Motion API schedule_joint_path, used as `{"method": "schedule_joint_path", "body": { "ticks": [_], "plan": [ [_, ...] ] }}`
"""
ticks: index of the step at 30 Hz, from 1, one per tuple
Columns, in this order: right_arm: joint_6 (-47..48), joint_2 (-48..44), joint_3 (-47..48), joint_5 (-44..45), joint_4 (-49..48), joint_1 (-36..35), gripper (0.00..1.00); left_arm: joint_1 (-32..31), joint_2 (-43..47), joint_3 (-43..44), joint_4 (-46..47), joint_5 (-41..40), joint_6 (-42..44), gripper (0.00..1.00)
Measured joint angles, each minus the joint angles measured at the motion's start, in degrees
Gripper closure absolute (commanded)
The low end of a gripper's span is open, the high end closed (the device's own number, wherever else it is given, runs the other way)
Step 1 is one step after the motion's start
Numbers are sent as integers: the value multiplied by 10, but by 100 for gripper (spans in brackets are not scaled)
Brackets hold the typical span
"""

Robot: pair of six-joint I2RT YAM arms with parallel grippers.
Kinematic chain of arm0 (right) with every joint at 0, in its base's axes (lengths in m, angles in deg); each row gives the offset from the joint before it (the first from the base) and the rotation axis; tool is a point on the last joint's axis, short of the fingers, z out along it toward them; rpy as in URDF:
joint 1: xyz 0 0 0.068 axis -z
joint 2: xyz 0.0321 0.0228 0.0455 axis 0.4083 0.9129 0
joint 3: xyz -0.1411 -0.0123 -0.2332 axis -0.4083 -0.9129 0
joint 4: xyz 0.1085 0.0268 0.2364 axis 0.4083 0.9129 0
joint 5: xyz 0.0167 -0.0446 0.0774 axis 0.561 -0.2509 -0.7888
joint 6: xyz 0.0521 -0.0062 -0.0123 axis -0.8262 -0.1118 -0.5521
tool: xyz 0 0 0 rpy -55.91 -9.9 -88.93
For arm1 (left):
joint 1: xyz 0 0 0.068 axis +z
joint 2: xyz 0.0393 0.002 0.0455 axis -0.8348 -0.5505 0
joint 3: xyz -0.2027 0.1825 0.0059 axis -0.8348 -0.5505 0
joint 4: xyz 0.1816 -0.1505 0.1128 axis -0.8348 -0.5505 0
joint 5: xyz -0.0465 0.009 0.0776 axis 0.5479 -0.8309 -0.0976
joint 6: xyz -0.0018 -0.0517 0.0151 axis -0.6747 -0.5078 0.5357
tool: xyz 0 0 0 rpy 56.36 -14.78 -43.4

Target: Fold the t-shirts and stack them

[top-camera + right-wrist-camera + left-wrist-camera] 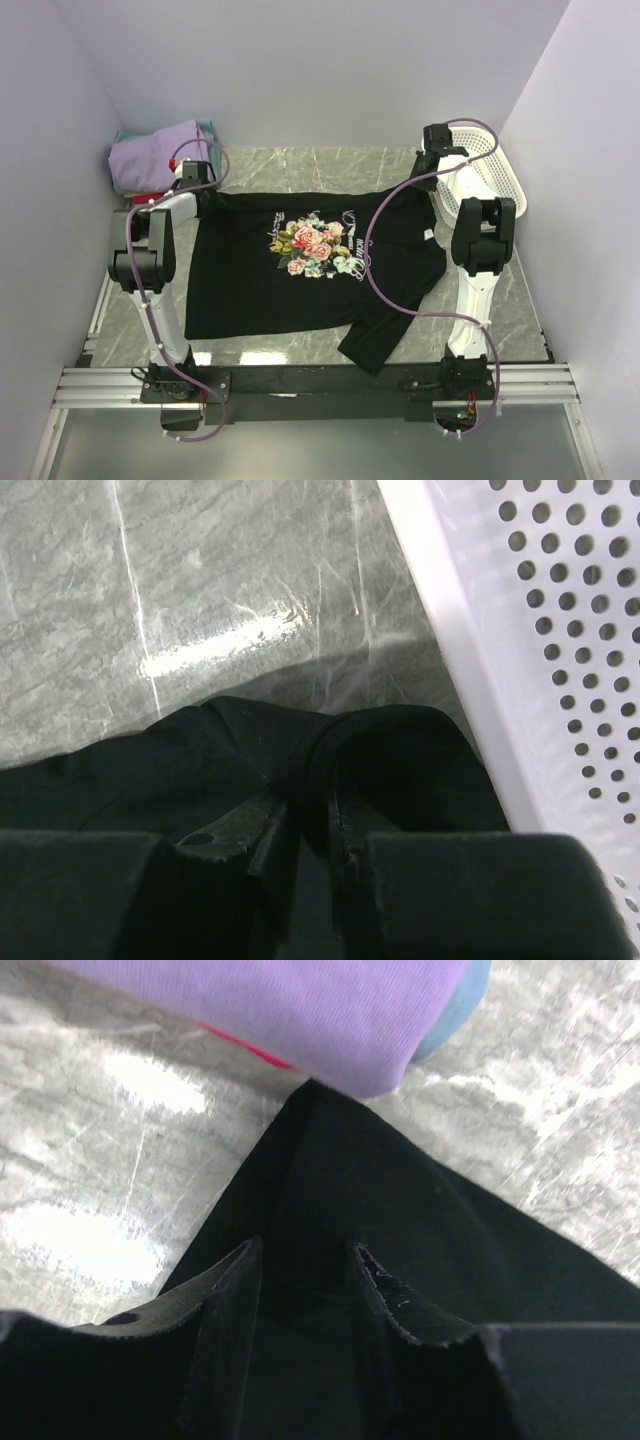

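The black t-shirt (260, 285) with the rose print (315, 245) lies spread face up on the marble table, one sleeve trailing toward the front right. My left gripper (197, 190) is at its far left corner. In the left wrist view it (306, 1248) is open, its fingers straddling the flat black cloth (420, 1210). My right gripper (437, 160) is at the far right corner. In the right wrist view it (310, 802) is shut on a bunched fold of the black shirt (150, 770). Folded lavender (155, 155), teal (460, 1005) and red (245, 1048) shirts are stacked at the far left.
The white mesh basket (492, 172) stands at the far right, close beside my right gripper, and its wall (560, 630) fills the right of the right wrist view. The lavender shirt (300, 1000) nearly touches the black shirt's corner. Walls enclose the table.
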Motion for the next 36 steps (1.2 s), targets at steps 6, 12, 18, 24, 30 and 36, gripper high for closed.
{"method": "schedule_joint_path", "body": {
  "ticks": [6, 12, 18, 24, 30, 36],
  "plan": [
    [0, 0, 0, 0, 0, 0, 78, 0, -11, 22, -3, -3, -1, 90],
    [0, 0, -1, 0, 0, 0, 78, 0, -31, 50, -3, -1, 5, 99],
    [1, -1, -7, 0, 0, 0, 78, 0, -34, 55, -2, 2, 9, 99],
    [5, -14, -10, 0, 6, 0, 79, 0, -7, 55, -34, 24, 21, 99],
    [13, -59, -32, 3, 17, 0, 79, 0, 80, 72, -90, 47, 37, 99],
    [23, -81, -31, 16, 44, 0, 79, 0, 118, 111, -141, 56, 52, 99]
  ]
}}
